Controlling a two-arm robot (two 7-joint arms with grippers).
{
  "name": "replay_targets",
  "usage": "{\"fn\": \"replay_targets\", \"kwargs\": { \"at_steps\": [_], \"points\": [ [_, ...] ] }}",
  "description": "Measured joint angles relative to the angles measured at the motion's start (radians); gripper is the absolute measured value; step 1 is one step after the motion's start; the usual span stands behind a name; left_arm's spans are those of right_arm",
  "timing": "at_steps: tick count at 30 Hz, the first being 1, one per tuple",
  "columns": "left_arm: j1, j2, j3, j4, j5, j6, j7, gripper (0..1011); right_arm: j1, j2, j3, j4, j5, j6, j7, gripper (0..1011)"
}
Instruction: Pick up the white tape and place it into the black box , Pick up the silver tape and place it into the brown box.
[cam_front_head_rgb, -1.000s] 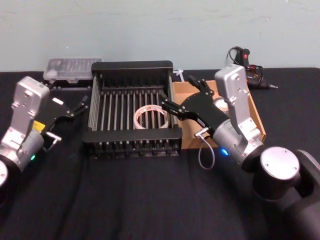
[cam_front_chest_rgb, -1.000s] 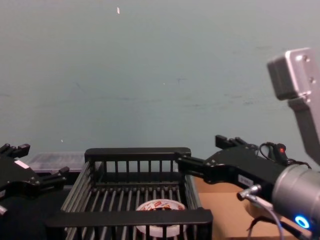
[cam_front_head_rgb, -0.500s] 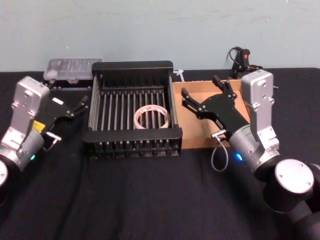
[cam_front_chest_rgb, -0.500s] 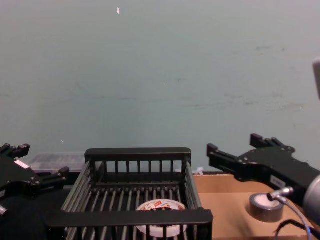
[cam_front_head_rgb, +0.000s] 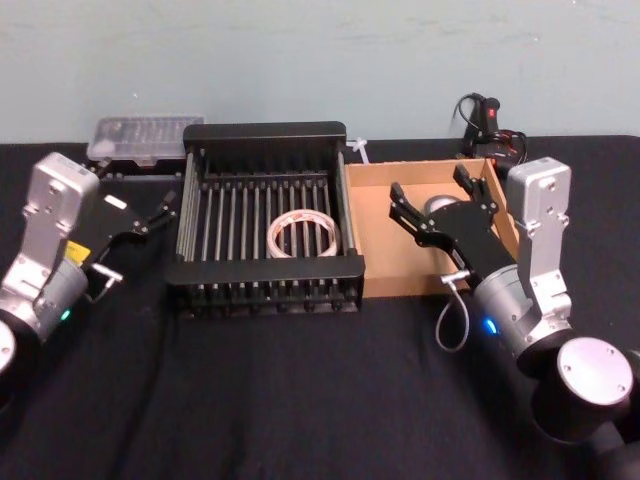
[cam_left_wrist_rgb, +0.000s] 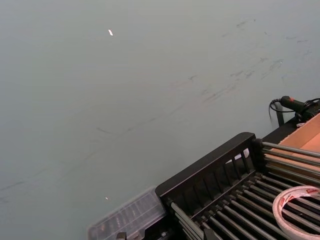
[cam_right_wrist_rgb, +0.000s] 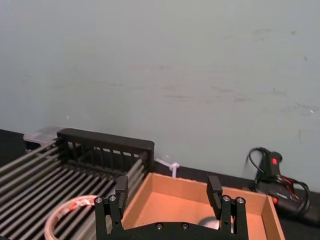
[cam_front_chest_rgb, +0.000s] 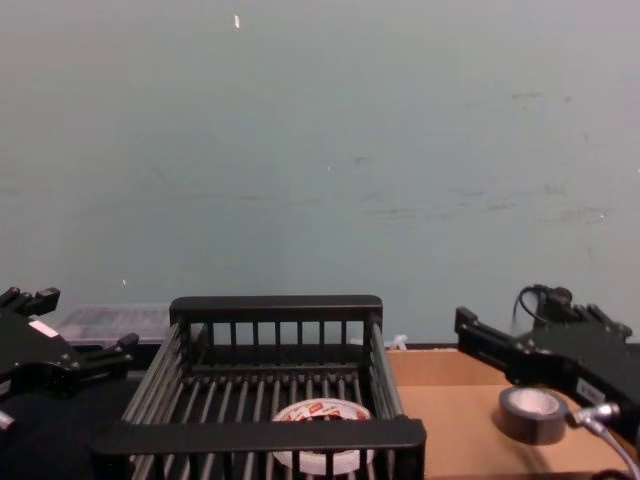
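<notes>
Both tapes boxed: white tape (cam_front_head_rgb: 301, 234) in black box (cam_front_head_rgb: 262, 132), silver tape (cam_front_chest_rgb: 531, 414) in brown box (cam_front_head_rgb: 381, 250); right claw (cam_front_head_rgb: 442, 203) spread wide, empty (left claw (cam_front_head_rgb: 146, 213) parked, parted, empty); next, probably pull back.

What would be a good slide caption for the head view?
White tape in black crate, silver tape in cardboard tray, right gripper open above it.
</notes>
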Motion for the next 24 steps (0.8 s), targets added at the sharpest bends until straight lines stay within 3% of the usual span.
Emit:
{"fn": "replay_targets", "kwargs": {
  "at_steps": [9,24],
  "points": [
    [0.0,0.0,0.0,0.0,0.0,0.0,0.0,1001,-0.006,-0.023,0.03,0.047,-0.02,-0.021,-0.023,1002],
    [0.0,0.0,0.0,0.0,0.0,0.0,0.0,1001,-0.016,-0.031,0.051,0.064,-0.032,-0.021,-0.02,1002]
  ]
}}
